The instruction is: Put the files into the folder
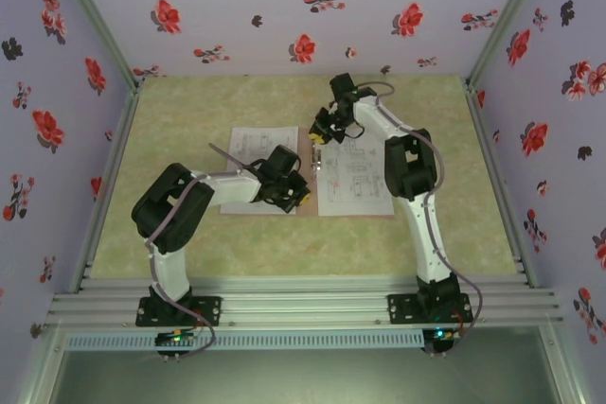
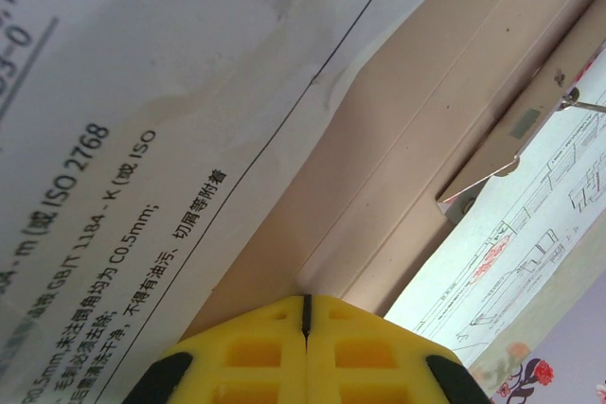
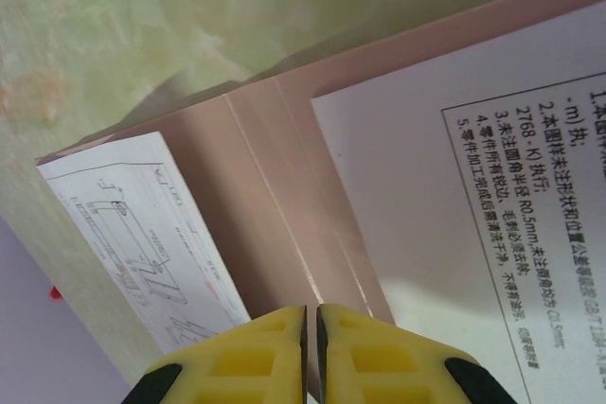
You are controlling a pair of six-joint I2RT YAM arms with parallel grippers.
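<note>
The pinkish-brown folder (image 1: 305, 153) lies open on the table. One of the files (image 1: 251, 149) rests on its left half and another (image 1: 355, 182) on its right half. My left gripper (image 1: 301, 192) is shut, its yellow tips (image 2: 306, 305) resting on the folder's spine crease (image 2: 407, 139) beside the text sheet (image 2: 142, 92). A metal clip (image 2: 516, 134) sits by the diagram sheet (image 2: 530, 224). At the far end of the spine, my right gripper (image 1: 318, 137) is slightly open over the bare card (image 3: 256, 167), with nothing seen between its fingers.
The green mottled table (image 1: 189, 234) extends round the folder on all sides. Flower-patterned walls (image 1: 57, 92) close in the left, right and back. The aluminium rail (image 1: 303, 305) with both arm bases runs along the near edge.
</note>
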